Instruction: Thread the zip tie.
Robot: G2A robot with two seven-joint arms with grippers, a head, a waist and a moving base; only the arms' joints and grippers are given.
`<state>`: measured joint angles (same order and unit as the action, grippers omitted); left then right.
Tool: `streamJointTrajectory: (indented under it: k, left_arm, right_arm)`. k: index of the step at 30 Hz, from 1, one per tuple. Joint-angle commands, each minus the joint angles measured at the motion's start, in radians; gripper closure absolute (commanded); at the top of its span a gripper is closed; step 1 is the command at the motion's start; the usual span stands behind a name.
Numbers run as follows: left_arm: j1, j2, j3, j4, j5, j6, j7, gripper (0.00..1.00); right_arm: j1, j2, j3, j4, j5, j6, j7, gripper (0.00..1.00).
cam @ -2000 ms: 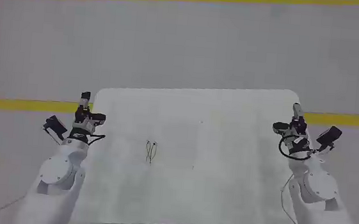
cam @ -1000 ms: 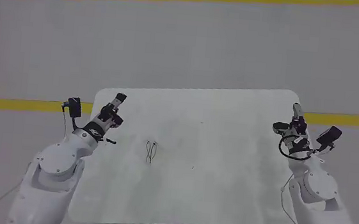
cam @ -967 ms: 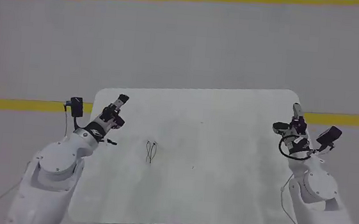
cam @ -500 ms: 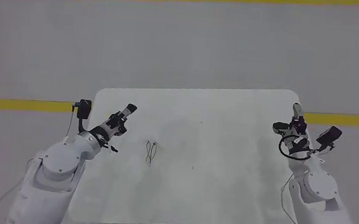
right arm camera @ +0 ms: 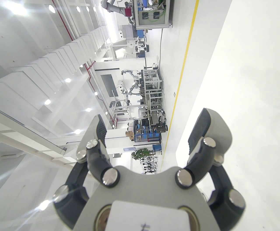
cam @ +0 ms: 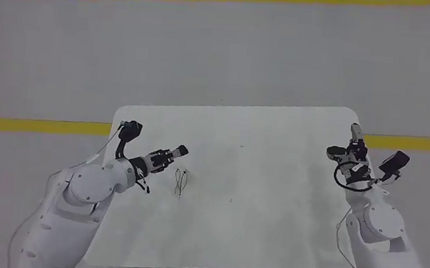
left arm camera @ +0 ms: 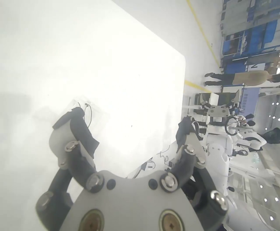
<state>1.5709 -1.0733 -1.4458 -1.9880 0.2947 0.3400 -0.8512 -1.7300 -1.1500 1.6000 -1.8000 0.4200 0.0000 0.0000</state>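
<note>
A thin dark zip tie, bent into a narrow loop, lies flat on the white table left of centre. My left gripper is open and hovers just beside the zip tie's far end, pointing toward the table's middle. The left wrist view has the zip tie lying right past one dark fingertip, with nothing between the fingers of the left gripper. My right gripper stands open at the table's right edge, far from the tie; the right gripper holds nothing.
The table's rounded far-right corner and right edge lie close to the right arm. A yellow floor line runs behind the table on both sides. A few tiny specks dot the tabletop.
My left arm has swung in from the table's left edge toward the zip tie, its gripper now pointing across the table beside the tie. The right arm and the tie have stayed still.
</note>
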Motion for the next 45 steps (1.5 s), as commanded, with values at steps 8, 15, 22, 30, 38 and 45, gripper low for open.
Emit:
streamJointTrajectory:
  k: [8,15,22,30,38,45]
  left_arm:
    - [-0.067,0.013,0.061,-0.008,0.093,-0.004,-0.185,0.00]
    - [-0.141,0.014,0.101,0.036,0.213,0.000,-0.357,0.00]
    - [-0.141,0.014,0.101,0.036,0.213,0.000,-0.357,0.00]
    - [-0.267,0.016,0.187,0.112,0.304,0.000,-0.539,0.00]
    - [-0.391,0.010,0.336,0.256,0.359,0.000,-0.539,0.00]
    - [-0.391,0.010,0.336,0.256,0.359,0.000,-0.539,0.00]
  right_arm:
    - [0.000,0.000,0.000,0.000,0.000,0.000,0.000,0.00]
    - [0.000,0.000,0.000,0.000,0.000,0.000,0.000,0.00]
    - [0.000,0.000,0.000,0.000,0.000,0.000,0.000,0.00]
    - [0.000,0.000,0.000,0.000,0.000,0.000,0.000,0.00]
    - [0.000,0.000,0.000,0.000,0.000,0.000,0.000,0.00]
    - [0.000,0.000,0.000,0.000,0.000,0.000,0.000,0.00]
